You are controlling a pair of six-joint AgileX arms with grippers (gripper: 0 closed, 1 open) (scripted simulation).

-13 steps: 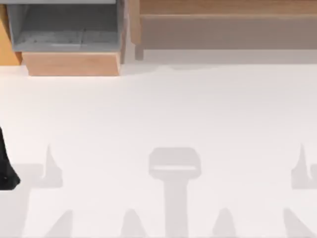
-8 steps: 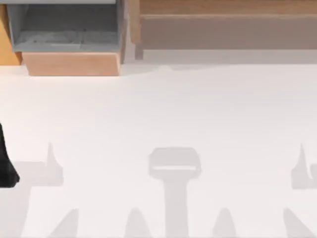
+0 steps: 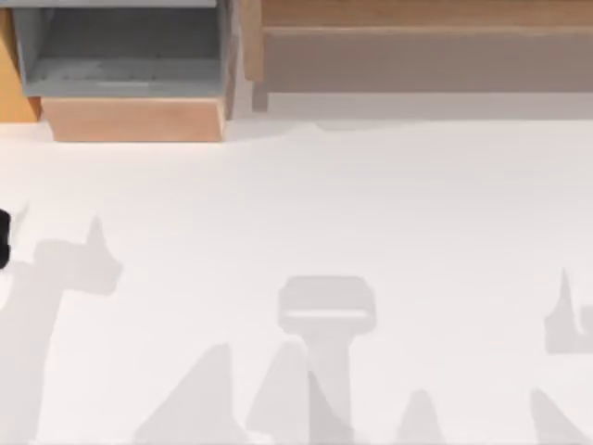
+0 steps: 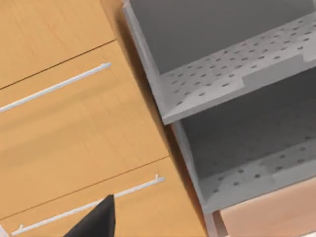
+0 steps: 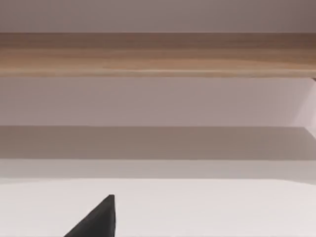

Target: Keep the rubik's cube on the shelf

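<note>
At the table's left edge in the top view, a black part of the left arm (image 3: 3, 239) is visible. In its wrist view, one dark tip of the left gripper (image 4: 97, 222) sits in front of the light-wood drawer fronts (image 4: 74, 128), which have thin white handles. Beside them is the grey-lined box compartment (image 4: 232, 74) with perforated trays. I cannot tell whether this gripper is spread or pressed together, and nothing is visibly held. The right gripper (image 5: 97, 219) shows as one dark tip over the white table (image 5: 222, 207). It faces the shelf (image 5: 158, 54), a long wooden ledge set well back from it, and I cannot tell its state either. In the top view the shelf (image 3: 417, 14) runs along the far right and the box compartment (image 3: 120, 51) sits at the far left. I cannot tell where the rubik's cube lies. Judgement: the step in hand looks like an early reach or search by the left arm, with the right arm idle near the shelf and placement not yet done. The next move calls for finding the cube, closing squarely on two opposite faces, lifting clear of the shelf's front edge, and setting the cube down flat on the ledge.
</note>
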